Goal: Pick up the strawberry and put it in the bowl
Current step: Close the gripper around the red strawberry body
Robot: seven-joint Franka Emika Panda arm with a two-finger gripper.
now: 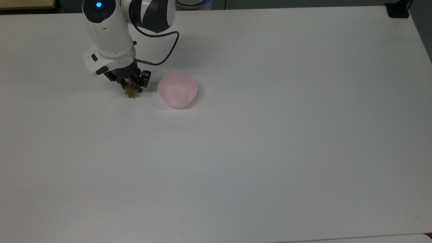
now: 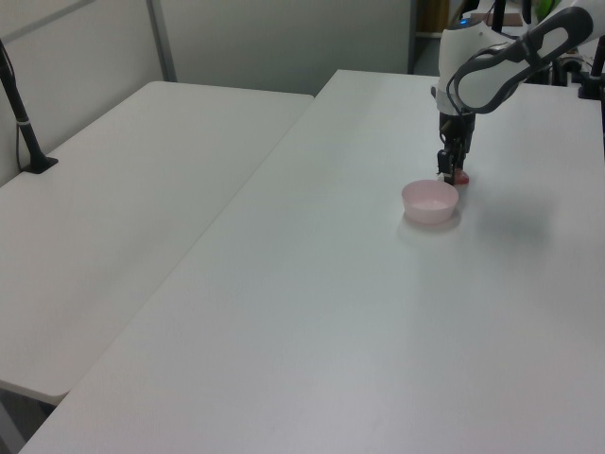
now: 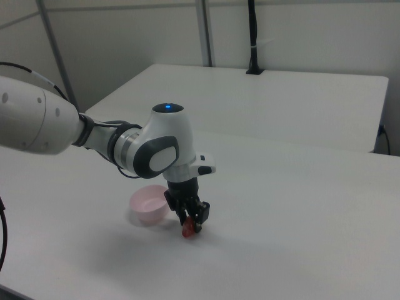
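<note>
The strawberry [image 1: 131, 91] is small and red with a green leaf cap, resting low at the table near the top view's upper left. My gripper [image 1: 130, 84] stands straight over it, its black fingers closing around the red body, so that from above little more than the leaf cap pokes out. From the right view the red berry [image 3: 189, 230] shows just under the gripper [image 3: 192, 220]. The pale pink bowl [image 1: 178, 89] sits a short way to the top view's right of the berry, with nothing in it. In the left view the bowl [image 2: 430, 200] lies just in front of the gripper [image 2: 451, 171].
A broad white table [image 1: 256, 152] stretches to the right and toward the near edge. A black clamp [image 1: 398, 10] sits at its far right corner. A second white table [image 2: 113, 236] with a black post [image 2: 24, 113] adjoins in the left view. A black cable [image 1: 167, 50] loops from the wrist.
</note>
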